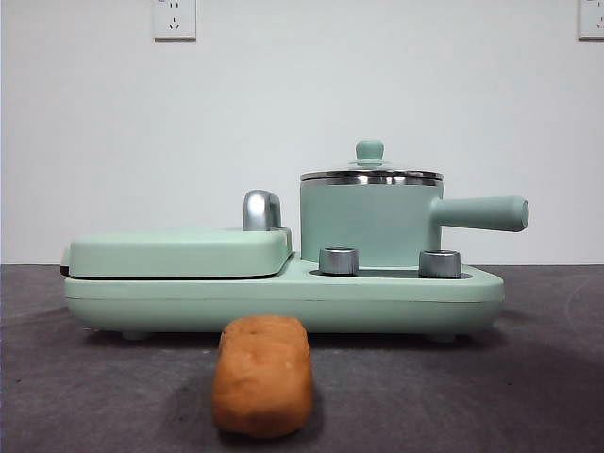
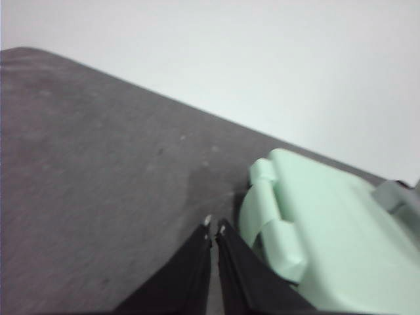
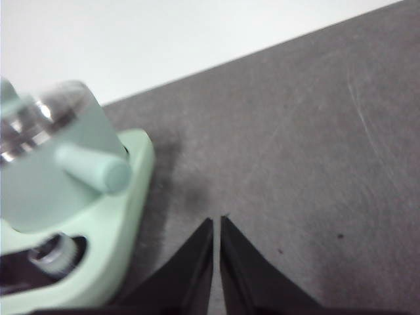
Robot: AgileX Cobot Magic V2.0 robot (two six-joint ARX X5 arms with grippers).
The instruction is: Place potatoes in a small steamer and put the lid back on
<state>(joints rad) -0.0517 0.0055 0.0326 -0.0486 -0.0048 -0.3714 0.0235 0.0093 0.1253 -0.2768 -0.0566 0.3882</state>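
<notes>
An orange-brown bread roll (image 1: pixel 262 376) lies on the dark table in front of the mint-green appliance. The small steamer (image 1: pixel 370 225) stands on the appliance's right half, its stubby handle (image 1: pixel 481 213) pointing right. The glass lid (image 1: pixel 371 174) with a mint knob sits on the pot. The right wrist view shows the pot (image 3: pixel 46 164) and its handle (image 3: pixel 92 168) off to one side of my right gripper (image 3: pixel 216 220), which is shut and holds nothing. My left gripper (image 2: pixel 214 225) is shut and empty, beside the grill's end (image 2: pixel 275 216). Neither arm shows in the front view.
The flat grill plate (image 1: pixel 179 252) with a chrome handle (image 1: pixel 261 209) covers the appliance's left half. Two steel knobs (image 1: pixel 339 260) (image 1: pixel 440 263) stand at the pot's foot. A white wall with sockets runs behind the table.
</notes>
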